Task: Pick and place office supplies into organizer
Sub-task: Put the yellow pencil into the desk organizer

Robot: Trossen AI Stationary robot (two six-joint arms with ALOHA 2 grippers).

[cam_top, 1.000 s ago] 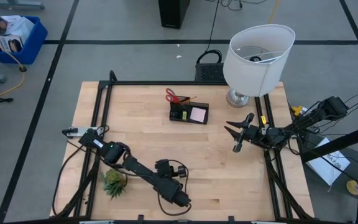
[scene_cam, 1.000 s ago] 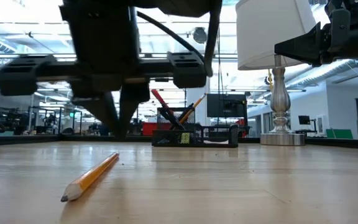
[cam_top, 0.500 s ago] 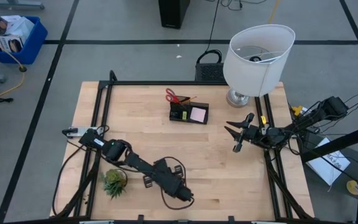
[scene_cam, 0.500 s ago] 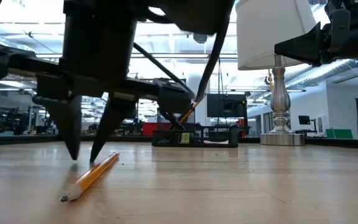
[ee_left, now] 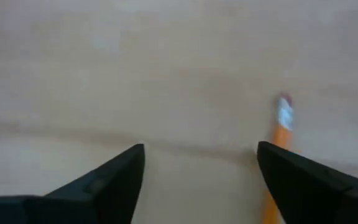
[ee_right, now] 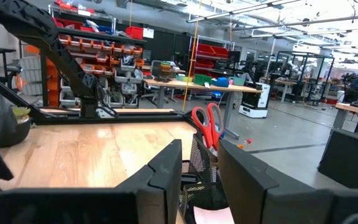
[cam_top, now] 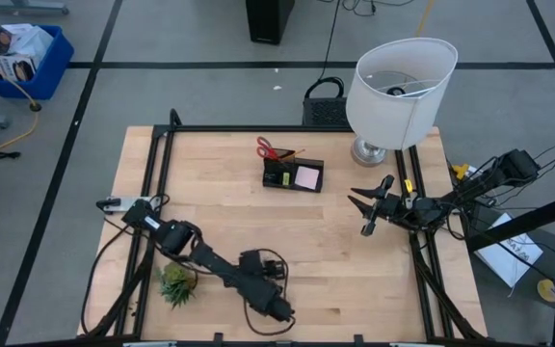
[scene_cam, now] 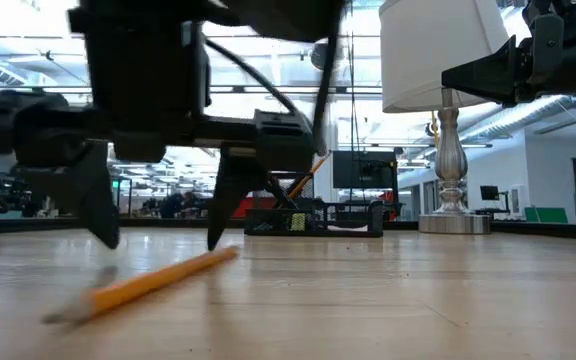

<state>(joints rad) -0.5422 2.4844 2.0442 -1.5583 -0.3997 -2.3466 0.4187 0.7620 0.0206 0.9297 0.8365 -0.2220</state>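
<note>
Opening: left gripper [scene_cam: 158, 235] fingers apart, now with pencil [scene_cam: 153, 283] not between them.
Pencil: shifted, blurred.
Right gripper [cam_top: 366, 210]: unchanged, apart.

Lamp: white shade [cam_top: 400, 89] on a silver base [cam_top: 366, 151], at 2 o'clock on the table (in the low view its turned silver stem [scene_cam: 450, 165] rises at the right).
Plant: small green potted plant [cam_top: 176, 282], at 8 o'clock.
Table: pale wood top [cam_top: 210, 202] with a black frame.
Blue bin: on the floor at 10 o'clock [cam_top: 41, 63], off the table.
Black box: on the floor at 12 o'clock [cam_top: 268, 19].
</note>
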